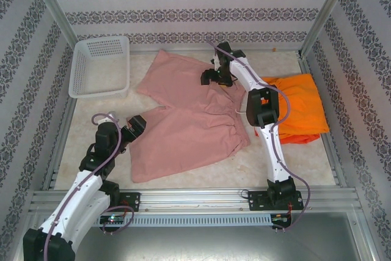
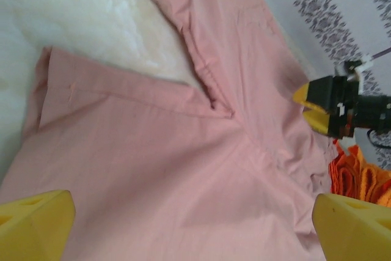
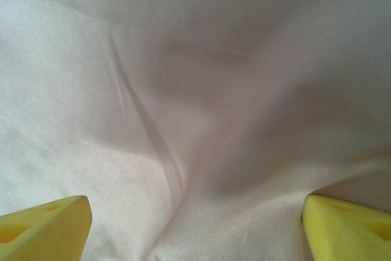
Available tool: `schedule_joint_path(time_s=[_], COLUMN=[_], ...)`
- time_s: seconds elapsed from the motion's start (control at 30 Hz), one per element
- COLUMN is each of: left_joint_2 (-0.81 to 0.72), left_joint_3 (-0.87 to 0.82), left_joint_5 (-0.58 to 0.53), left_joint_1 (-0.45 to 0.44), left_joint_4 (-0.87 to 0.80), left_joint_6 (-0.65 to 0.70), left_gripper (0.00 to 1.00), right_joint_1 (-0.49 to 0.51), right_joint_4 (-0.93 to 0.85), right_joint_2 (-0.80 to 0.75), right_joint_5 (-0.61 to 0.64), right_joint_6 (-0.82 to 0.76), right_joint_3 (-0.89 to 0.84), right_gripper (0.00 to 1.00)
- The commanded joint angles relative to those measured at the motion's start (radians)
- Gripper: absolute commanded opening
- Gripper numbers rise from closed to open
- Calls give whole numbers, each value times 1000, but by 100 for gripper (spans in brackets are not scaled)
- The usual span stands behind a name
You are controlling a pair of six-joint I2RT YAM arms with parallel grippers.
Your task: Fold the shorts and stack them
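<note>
Dusty pink fabric shorts (image 1: 189, 123) on beige tabletop (image 1: 287, 166), waistband right, legs splayed left; patterned wallpaper walls (image 1: 183, 13). Left pincer (image 1: 137, 124), right pincer (image 1: 209, 77) both released.

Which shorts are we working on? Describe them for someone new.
On the table, look midway between the white basket at far left and the orange shorts at right. The pink shorts lie spread there, the only pink, unfolded pair.
</note>
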Motion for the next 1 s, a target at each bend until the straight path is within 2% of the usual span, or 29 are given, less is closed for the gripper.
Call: schedule_joint_path(time_s=[0.0, 0.13, 0.23, 0.37, 0.43, 0.53, 0.67, 0.83, 0.97], left_joint_2=[-24, -66, -109, -172, -207, -233, -167, -50, 10], left_joint_3=[46, 48, 69, 102, 107, 97, 74, 80, 56], left_joint_5=[40, 15, -50, -129, -171, -187, -139, -123, -76], left_joint_1=[-4, -50, -113, -179, -211, -249, -292, -382, -440], left_joint_4=[-206, -342, -479, -675, -763, -848, -852, -816, -777], left_joint_6=[-44, -85, -102, -151, -191, -254, -304, -325, -348], left_gripper=[99, 93, 92, 88, 80, 80, 80, 71, 68], right_joint_1=[-7, -2, 3, 6, 5, 1, 4, 7, -2], right_joint_4=[42, 129, 209, 317, 368, 479, 582, 567, 564], right_joint_2=[-64, -227, -384, -606, -711, -878, -1058, -1183, -1265], right_joint_5=[-52, -59, -60, -57, -56, -53, -49, -35, -11], right_joint_6=[22, 1, -14, -37, -41, -26, -24, -56, -53], right_joint_3=[-27, -123, -239, -424, -525, -709, -905, -1021, -1103], right_gripper=[89, 90, 90, 90, 91, 92, 93, 94, 94])
